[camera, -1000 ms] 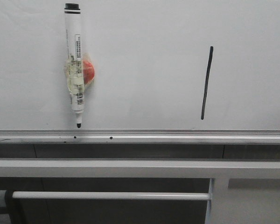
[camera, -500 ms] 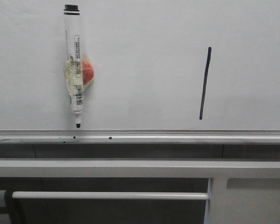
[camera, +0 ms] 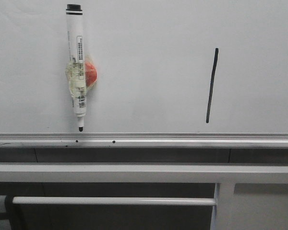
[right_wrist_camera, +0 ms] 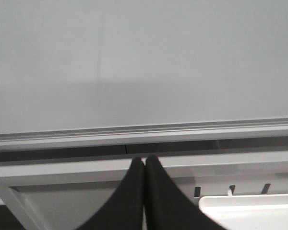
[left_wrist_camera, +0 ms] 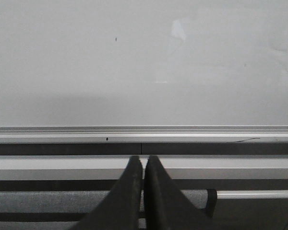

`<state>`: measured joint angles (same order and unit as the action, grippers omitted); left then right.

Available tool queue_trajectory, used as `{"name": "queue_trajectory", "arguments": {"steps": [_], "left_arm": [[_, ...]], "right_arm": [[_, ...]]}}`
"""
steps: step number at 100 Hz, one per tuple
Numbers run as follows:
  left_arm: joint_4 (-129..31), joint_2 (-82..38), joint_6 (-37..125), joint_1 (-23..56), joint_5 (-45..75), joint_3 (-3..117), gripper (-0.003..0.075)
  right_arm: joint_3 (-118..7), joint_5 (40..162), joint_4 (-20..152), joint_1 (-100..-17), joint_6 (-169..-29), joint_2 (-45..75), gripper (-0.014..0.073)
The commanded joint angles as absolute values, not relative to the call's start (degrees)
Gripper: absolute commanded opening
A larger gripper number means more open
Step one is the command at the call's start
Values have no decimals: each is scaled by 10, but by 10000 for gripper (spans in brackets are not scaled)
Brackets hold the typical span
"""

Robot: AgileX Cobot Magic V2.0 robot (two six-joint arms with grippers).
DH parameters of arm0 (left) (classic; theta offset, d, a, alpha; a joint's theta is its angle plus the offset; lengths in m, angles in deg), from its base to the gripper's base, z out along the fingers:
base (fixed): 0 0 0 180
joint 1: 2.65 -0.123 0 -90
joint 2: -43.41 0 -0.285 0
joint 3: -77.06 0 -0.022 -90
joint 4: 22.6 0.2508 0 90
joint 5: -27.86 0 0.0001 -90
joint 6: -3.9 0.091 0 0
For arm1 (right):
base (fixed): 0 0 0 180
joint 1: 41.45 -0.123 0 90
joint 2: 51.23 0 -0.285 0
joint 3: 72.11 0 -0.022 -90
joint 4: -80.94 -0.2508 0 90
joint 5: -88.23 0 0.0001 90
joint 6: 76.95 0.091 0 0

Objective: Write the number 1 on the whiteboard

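Both tools, left tool (left_wrist_camera: 143, 165) and right tool (right_wrist_camera: 144, 165), closed together, empty; number 1 (camera: 211, 85) on whiteboard (camera: 149, 57).

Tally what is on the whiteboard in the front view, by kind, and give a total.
Marker pens: 1, the marker hanging tip down at the left of the whiteboard.
Red-orange blobs taped to that pen: 1, the red blob.
Drawn strokes: 1, the number 1.
Total: 3.
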<state>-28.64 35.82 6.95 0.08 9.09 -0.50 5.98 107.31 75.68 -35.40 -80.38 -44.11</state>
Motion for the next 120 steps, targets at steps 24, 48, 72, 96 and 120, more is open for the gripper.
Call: {"name": "queue_trajectory", "arguments": {"steps": [24,48,72,96,120], "left_arm": [[-290,372,69,0,130,-9,-20],[-290,372,69,0,130,-9,-20],[-290,372,69,0,130,-9,-20],[-290,372,69,0,130,-9,-20],[-290,372,69,0,130,-9,-20]], "right_arm": [[74,1067,776,-321,-812,-449,-64],[74,1067,776,-321,-812,-449,-64],[74,1067,776,-321,-812,-449,-64],[74,1067,776,-321,-812,-449,-63],[74,1067,776,-321,-812,-449,-64]]}}
